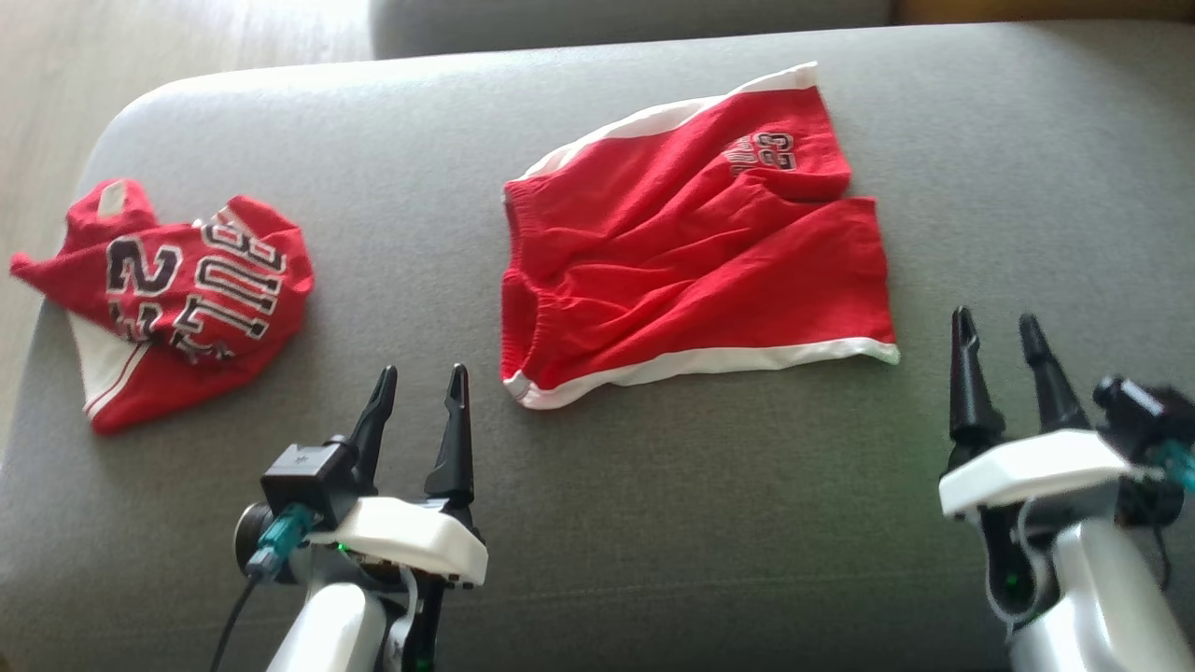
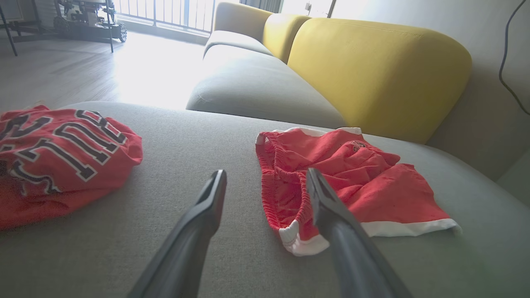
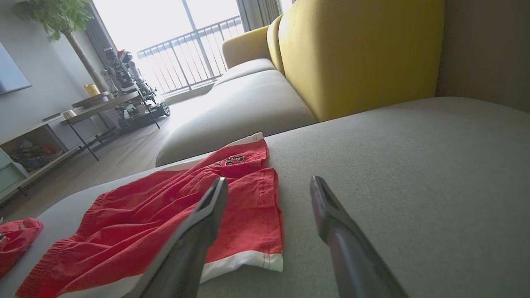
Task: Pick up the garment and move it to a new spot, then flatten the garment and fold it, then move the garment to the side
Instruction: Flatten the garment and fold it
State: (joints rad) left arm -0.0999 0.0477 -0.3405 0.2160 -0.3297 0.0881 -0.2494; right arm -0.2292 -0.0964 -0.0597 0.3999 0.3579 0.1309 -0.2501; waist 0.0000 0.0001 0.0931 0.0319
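Two red garments lie on a grey sofa seat (image 1: 653, 523) as a two-armed robot faces them. The red shorts (image 1: 691, 252) are spread out in the middle of the seat, wrinkled but mostly flat. Their elastic waistband faces the robot's left, white trim runs along both the near and far edges, and a "23" print shows on the far leg.

Well to the left of the shorts, close to the seat's rounded end, sits a crumpled red jersey (image 1: 177, 299) with black-and-white lettering and numerals.

The left gripper (image 1: 422, 373) hangs near the shorts' near waistband corner, just short of it. Its two dark fingers are spread wide with nothing between them. The right gripper (image 1: 995, 320) stands off the opposite end of the shorts, close to the near corner of the leg hems. Its fingers are equally wide apart and carry nothing. Neither gripper touches the fabric; whether their tips meet the seat cannot be told.

Beyond the shorts lies a second grey seat (image 2: 256, 82), with a yellow backrest behind it. Pale wooden floor (image 1: 140, 47) shows beyond the jersey's end of the sofa
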